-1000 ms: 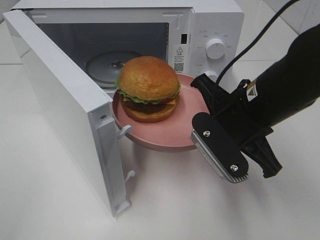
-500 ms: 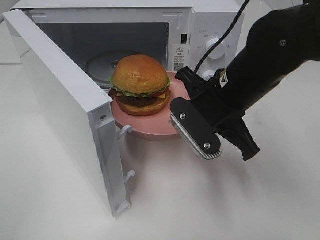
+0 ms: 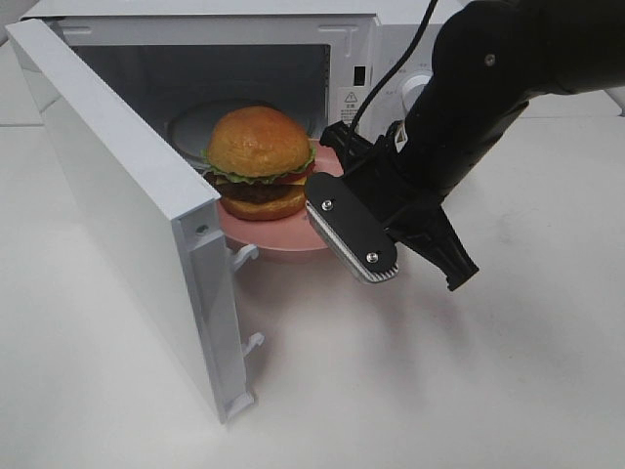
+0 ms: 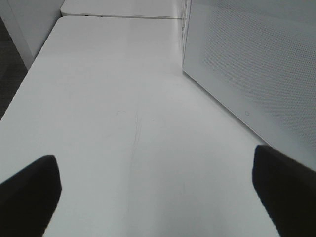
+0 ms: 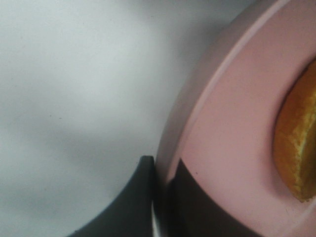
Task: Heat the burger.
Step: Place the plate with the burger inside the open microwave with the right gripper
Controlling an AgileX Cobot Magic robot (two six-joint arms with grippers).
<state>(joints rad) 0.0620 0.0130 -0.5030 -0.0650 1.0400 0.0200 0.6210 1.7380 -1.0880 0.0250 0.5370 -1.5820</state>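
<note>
The burger point(image 3: 256, 161), with a golden-brown bun, lettuce and a dark patty, sits on a pink plate point(image 3: 266, 237). My right gripper point(image 3: 325, 174) is shut on the plate's right rim and holds it in the air at the mouth of the open microwave point(image 3: 391, 59). The plate's far edge is just inside the cavity. In the right wrist view the pink plate rim point(image 5: 212, 123) is pinched between the gripper's point(image 5: 160, 170) two dark fingers, with the bun's edge point(image 5: 296, 143) beside them. My left gripper point(image 4: 158, 197) is open and empty over the table.
The microwave door point(image 3: 127, 215) stands open on the left, close to the plate. A glass turntable point(image 3: 190, 127) lies inside the cavity. The control knob point(image 3: 418, 86) is half hidden behind my right arm. The door's dotted outer panel point(image 4: 247, 59) shows in the left wrist view.
My right gripper has carried the plate and burger left and away from the camera, from in front of the microwave to its opening. The left gripper shows no earlier frame.
</note>
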